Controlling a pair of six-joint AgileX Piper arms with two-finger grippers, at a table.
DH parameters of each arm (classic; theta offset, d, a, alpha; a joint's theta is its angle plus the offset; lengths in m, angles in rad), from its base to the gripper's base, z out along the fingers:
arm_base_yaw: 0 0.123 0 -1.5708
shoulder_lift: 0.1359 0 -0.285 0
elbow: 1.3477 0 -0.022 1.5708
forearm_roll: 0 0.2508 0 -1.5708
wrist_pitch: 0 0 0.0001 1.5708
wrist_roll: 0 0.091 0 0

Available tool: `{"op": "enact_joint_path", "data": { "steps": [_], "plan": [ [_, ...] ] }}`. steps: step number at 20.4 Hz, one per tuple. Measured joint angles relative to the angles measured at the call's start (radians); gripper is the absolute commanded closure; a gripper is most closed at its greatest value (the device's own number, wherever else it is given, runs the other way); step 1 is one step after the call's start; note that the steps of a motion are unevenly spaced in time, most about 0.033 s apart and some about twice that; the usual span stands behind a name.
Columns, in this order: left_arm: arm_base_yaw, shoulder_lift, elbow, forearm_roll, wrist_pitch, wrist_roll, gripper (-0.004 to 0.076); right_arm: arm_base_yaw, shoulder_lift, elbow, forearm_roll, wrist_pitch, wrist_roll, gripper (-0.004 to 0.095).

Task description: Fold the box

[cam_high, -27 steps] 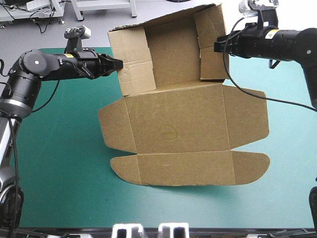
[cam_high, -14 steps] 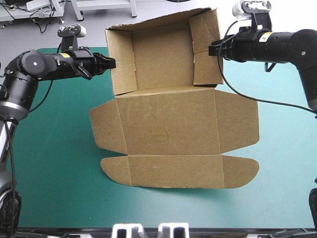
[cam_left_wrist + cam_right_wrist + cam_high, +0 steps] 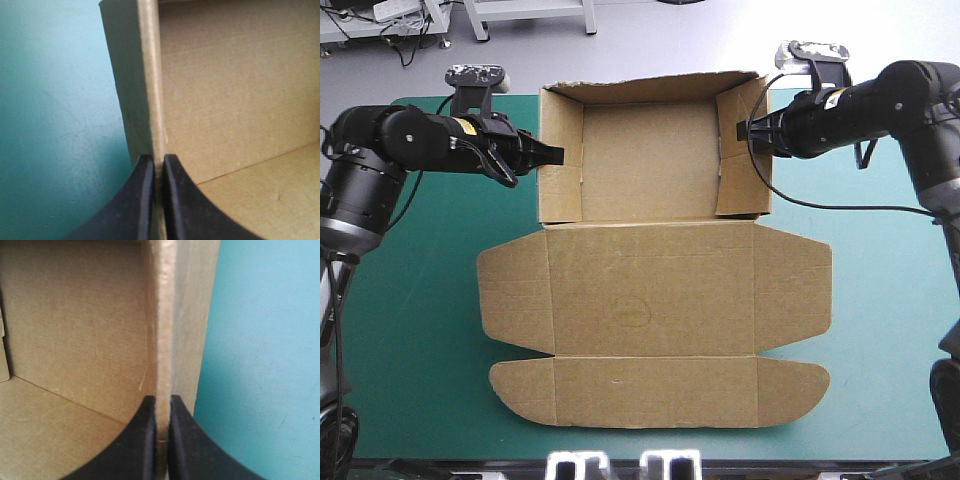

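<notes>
Box as open tray, walls tight within left tool and right tool.

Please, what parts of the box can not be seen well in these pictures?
High view: the box hides the table beneath it; the round mark on its lid is too faint to read.
Left wrist view: the left gripper covers the wall's pinched part; the lid is out of frame.
Right wrist view: same for the right gripper.
</notes>
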Motion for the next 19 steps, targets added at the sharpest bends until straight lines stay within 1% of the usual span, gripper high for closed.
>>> {"op": "enact_joint_path", "data": {
  "steps": [1, 3, 6, 10, 13, 14, 16, 19],
  "plan": [
    [-0.037, 0.022, 0.0, 0.07, -0.002, -0.052, 0.0732, 0.0, 0.04, 0.0, 0.0, 0.0, 0.007, 0.0915],
    [-0.075, 0.067, 0.0, 0.131, -0.002, -0.105, 0.0732, 0.0, 0.108, 0.0, -0.001, 0.0, 0.007, 0.0915],
    [-0.084, 0.154, 0.0, 0.157, -0.01, -0.15, 0.0732, 0.0, 0.192, 0.002, -0.001, -0.002, 0.007, 0.0915],
    [-0.085, 0.321, 0.0, 0.166, -0.025, -0.187, 0.0732, 0.0, 0.314, 0.007, -0.012, -0.002, 0.015, 0.0913],
    [-0.085, 0.388, -0.009, 0.165, -0.066, -0.192, 0.0732, 0.021, 0.373, 0.007, -0.063, -0.005, 0.03, 0.0913],
    [-0.085, 0.407, -0.015, 0.162, -0.089, -0.194, 0.0732, 0.047, 0.397, 0.007, -0.119, -0.01, 0.036, 0.0913],
    [-0.086, 0.432, -0.017, 0.165, -0.12, -0.195, 0.0732, 0.083, 0.422, 0.001, -0.19, -0.042, 0.045, 0.0913],
    [-0.086, 0.436, -0.022, 0.165, -0.119, -0.192, 0.0732, 0.1, 0.433, -0.003, -0.225, -0.049, 0.052, 0.0913]
  ]
}}
